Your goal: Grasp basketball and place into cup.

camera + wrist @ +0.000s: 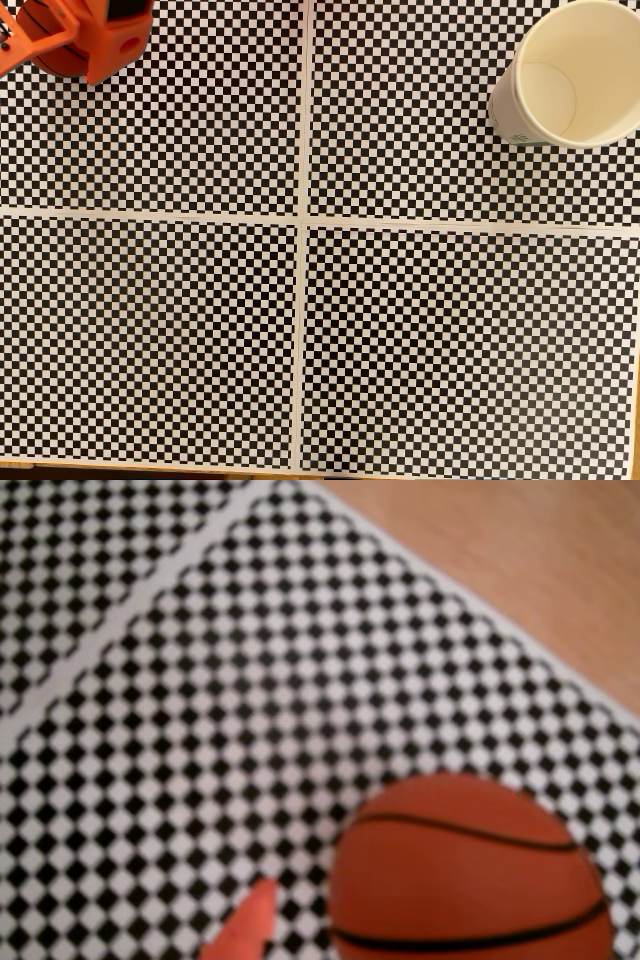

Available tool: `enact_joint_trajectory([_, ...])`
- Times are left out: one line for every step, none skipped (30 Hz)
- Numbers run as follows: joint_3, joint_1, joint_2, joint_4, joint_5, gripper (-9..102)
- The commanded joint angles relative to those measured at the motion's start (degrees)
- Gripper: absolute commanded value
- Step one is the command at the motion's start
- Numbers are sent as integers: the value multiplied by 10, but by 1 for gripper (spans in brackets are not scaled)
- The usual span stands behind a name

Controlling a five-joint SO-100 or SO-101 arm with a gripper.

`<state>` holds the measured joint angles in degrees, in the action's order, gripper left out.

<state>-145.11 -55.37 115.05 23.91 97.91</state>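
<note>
So in the fixed view the bright orange boxy robot arm [75, 35] is tucked up in the far left corner, partly cut off by the frame edge, sitting over the black-and-white checkerboard mat [200, 330] that covers pretty much the whole table. The mat is really four printed sheets with pale seams making a cross near the middle, and there's a thin strip of wooden table edge [150, 467] showing along the near side. Moving right, the big cream-white paper cup [575, 75] with the rolled rim stands upright in the far right corner, plain pale inside, a bit of faint green print on its outer wall, and it runs slightly off the right edge. I can't spot the ball anywhere in that view. The wrist view is blurry but it fills in the gap: one orange gripper fingertip [250, 920] pokes in from the bottom edge, left of centre, and just to the right of it sits the small dark-orange basketball [470, 870] with thin black seam lines, resting on the checkerboard close to the mat's edge, with bare tan wooden tabletop [520, 570] past it at the upper right. Only that one fingertip shows, so honestly I cannot tell how wide the gripper is set; it looks beside the ball, with a sliver of checkerboard between them.
</note>
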Motion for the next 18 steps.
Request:
enact_joint_trajectory([27,7,-4,-14,-7,57])
enact_joint_trajectory([29,7,-7,-14,-7,57])
enact_joint_trajectory([30,7,-9,-14,-7,57])
enact_joint_trajectory([32,6,-10,-15,-7,57])
enact_joint_trajectory([33,5,-11,-15,-5,57])
enact_joint_trajectory([36,4,-14,-15,-4,56])
enact_joint_trajectory([38,3,-18,-17,-3,56])
enact_joint_trajectory([40,2,-22,-18,-2,56])
enact_joint_trajectory([43,1,-27,-21,-1,56])
enact_joint_trajectory([45,1,-32,-24,0,56])
enact_joint_trajectory([46,0,-35,-27,1,56])
enact_joint_trajectory([46,-2,-39,-32,2,56])
enact_joint_trajectory([46,-2,-40,-34,3,56])
enact_joint_trajectory([47,-4,-43,-37,4,56])
enact_joint_trajectory([49,-4,-47,-39,4,56])
enact_joint_trajectory([53,-6,-51,-40,6,56])
enact_joint_trajectory([56,-7,-56,-40,8,56])
enact_joint_trajectory([60,-9,-62,-40,10,56])
